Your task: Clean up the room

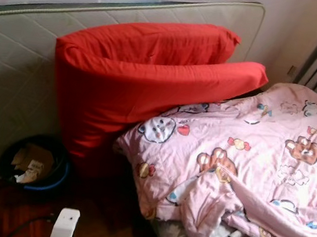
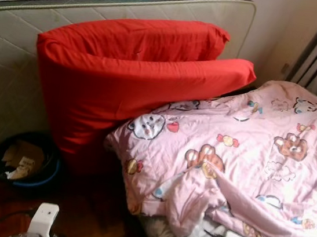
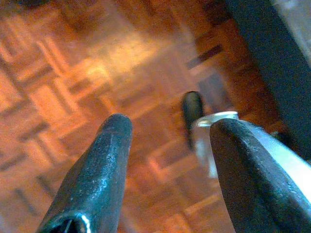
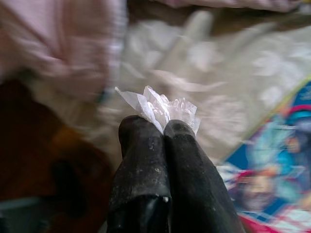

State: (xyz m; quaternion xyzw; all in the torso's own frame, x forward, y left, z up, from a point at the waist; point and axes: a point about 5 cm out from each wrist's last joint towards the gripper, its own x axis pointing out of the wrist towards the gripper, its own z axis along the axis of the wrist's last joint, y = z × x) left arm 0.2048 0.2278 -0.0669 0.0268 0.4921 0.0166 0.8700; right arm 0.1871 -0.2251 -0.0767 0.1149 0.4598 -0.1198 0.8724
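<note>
A: Where is the right end effector [image 4: 164,127]?
B: Low at the bed's edge, its two black fingers [image 4: 141,165] pressed together on a crumpled white tissue [image 4: 160,108]. The tissue sticks out just past the fingertips, over blurred white and pink bedding.

A: And the left end effector [image 3: 167,128]?
B: It hangs over the parquet floor [image 3: 63,87], fingers spread apart with nothing between them. A small dark object lies on the floor beyond the tips, too blurred to name.

A: What fills the head view?
B: A pink cartoon-print duvet [image 1: 258,161] is bunched across the right half of the frame, on the bed. A big red cushion [image 1: 128,85], folded over, leans at centre against a pale quilted mattress [image 1: 14,58] standing on its edge along the wall, upper left.

A: Any bin?
B: Yes, lower left: a dark round bin [image 1: 34,163] with a blue rim on the floor, just beside the cushion's foot, holding scraps of cardboard and paper.

A: Anything else?
B: The white wrist housings show at the bottom edge.
</note>
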